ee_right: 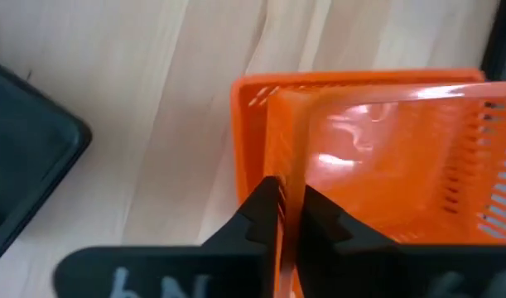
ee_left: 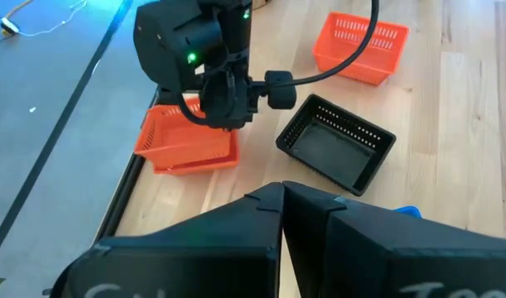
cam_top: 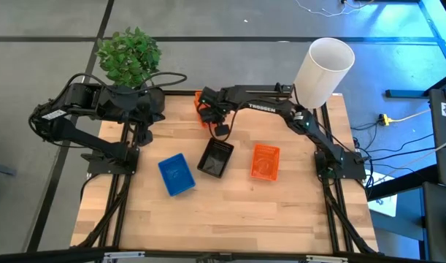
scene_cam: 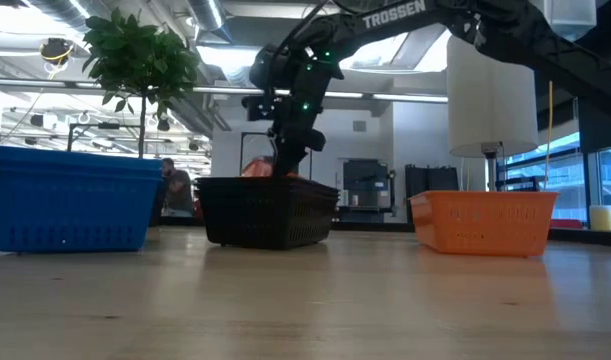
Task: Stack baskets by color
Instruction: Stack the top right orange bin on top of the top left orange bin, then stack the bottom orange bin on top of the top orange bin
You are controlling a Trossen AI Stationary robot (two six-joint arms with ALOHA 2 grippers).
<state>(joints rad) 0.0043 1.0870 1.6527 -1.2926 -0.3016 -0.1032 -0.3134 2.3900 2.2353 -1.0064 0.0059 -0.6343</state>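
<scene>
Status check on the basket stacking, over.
Right gripper pinching the rim of the upper orange basket, nested in another at the table's far edge. Left gripper shut, parked. Black basket close by.

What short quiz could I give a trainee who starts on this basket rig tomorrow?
1. True or false: the right gripper has a wall of an orange basket between its fingers.
2. Which basket lies between the blue basket and the lone orange basket? A black, B white, C green.
3. Fill in: the left gripper is ____.

Key: 1 true; 2 A, the black basket; 3 shut, holding nothing.
</scene>
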